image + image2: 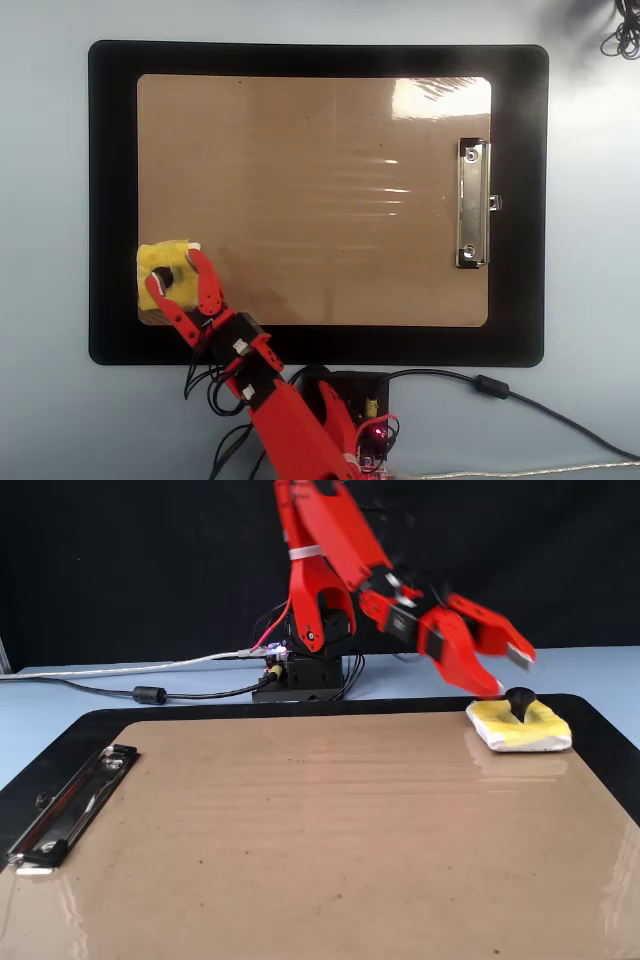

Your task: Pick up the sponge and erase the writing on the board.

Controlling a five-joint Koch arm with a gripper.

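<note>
With its jaws spread wide and holding nothing, the red gripper (505,673) hovers just above the yellow sponge (520,726), which lies at the clipboard (320,200) corner, so a clean lift straight up should keep the fingers clear of its black knob (519,698).

Counter (50,200): pale blue, matte. Black mat (110,200) w/ rounded corners lies flat on it, taking up most of the overhead view; bare counter shows on all sides of the mat.

Arm base (300,675) sits on the counter just beside the mat's long edge, at the counter's near edge in the overhead view, back edge in the fixed view. Black cable w/ ferrite lump (150,694) and a silver cable (130,667) run along the counter from the base. Small tangle of dark wire (622,35) at the counter's top-right corner in the overhead view, well apart from the mat.
</note>
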